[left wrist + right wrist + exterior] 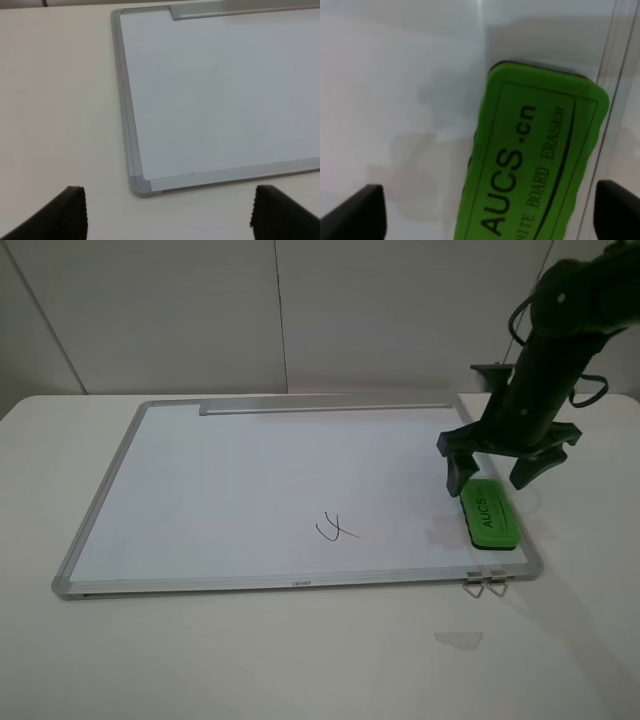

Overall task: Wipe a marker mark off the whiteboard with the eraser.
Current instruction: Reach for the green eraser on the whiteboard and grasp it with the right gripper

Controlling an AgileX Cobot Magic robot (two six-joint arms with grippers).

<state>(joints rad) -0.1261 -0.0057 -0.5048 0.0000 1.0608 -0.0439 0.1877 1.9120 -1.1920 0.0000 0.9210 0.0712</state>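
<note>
The whiteboard [250,480] lies flat on the table, its grey tray strip along the far edge. A small black marker mark [337,530] sits near the board's front middle. The green eraser [489,513] with "AUCS" lettering lies on the board's front right corner, and fills the right wrist view [535,165]. My right gripper [495,478] hangs open just above the eraser's far end, one finger on each side, not touching it. My left gripper [167,215] is open over the bare table, near the board's corner [140,184]; it is out of the exterior high view.
Two metal clips [486,585] stick out from the board's front right edge. A small pale scrap [458,640] lies on the white table in front of the board. A white wall stands behind the table.
</note>
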